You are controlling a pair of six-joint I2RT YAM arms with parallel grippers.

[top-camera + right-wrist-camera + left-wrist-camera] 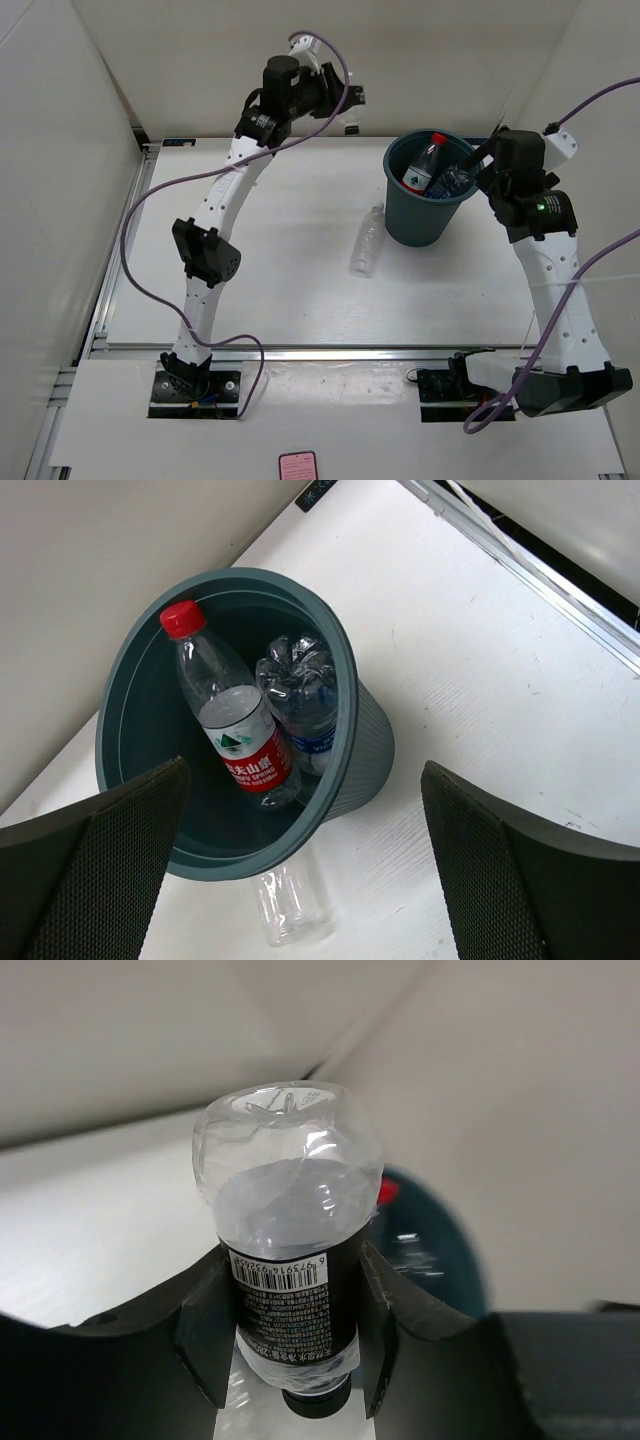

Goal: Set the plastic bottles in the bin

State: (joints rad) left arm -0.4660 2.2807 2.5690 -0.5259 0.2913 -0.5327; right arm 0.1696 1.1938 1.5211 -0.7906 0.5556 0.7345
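The black-labelled bottle (290, 1260), cap end toward the wrist and dented base outward, is pinched between the 2 fingers of the left gripper (295, 1295), held aloft near the far wall and well apart from the bin (432, 228), which shows only as a blur beyond it in the left wrist view. 2 of the 4 plastic bottles already lie inside the bin: the red-labelled bottle (240, 730), its red cap up against the wall, and the blue-labelled bottle (305, 705) touching it. The unlabelled bottle (368, 240) lies on its side on the white table (280, 280), just beside the bin's left flank. The right gripper (305, 780) hovers above the bin's rim, fingers spread wide with nothing between them. The step in hand appears to be carrying bottle 3 to the bin; the next move likely calls for swinging the left arm rightward over the opening before letting go, with the unlabelled bottle left to collect
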